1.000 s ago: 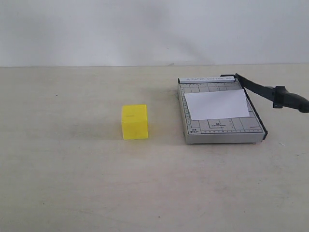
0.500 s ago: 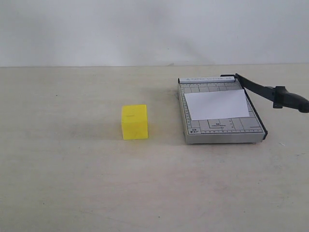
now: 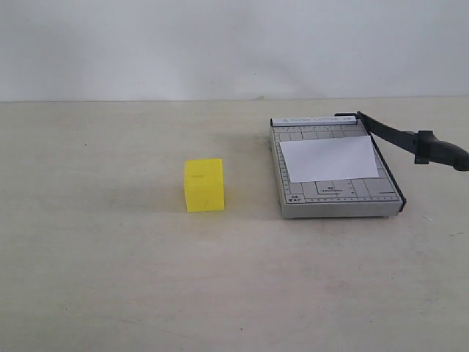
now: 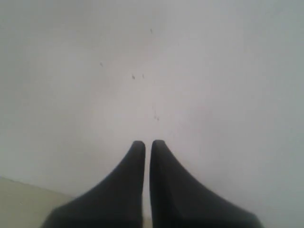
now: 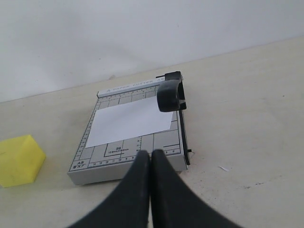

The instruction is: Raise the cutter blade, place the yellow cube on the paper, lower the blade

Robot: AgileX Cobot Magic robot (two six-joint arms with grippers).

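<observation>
The yellow cube sits on the table left of the grey cutter base; it also shows in the right wrist view. The white paper lies flat on the base. The cutter blade stands partly raised, its black handle end off the base's right side. No arm shows in the exterior view. My right gripper is shut and empty, short of the base's near edge. My left gripper is shut and empty, facing a blank white wall.
A white wall rises behind the pale table. A small white scrap lies on the table beside the cutter base.
</observation>
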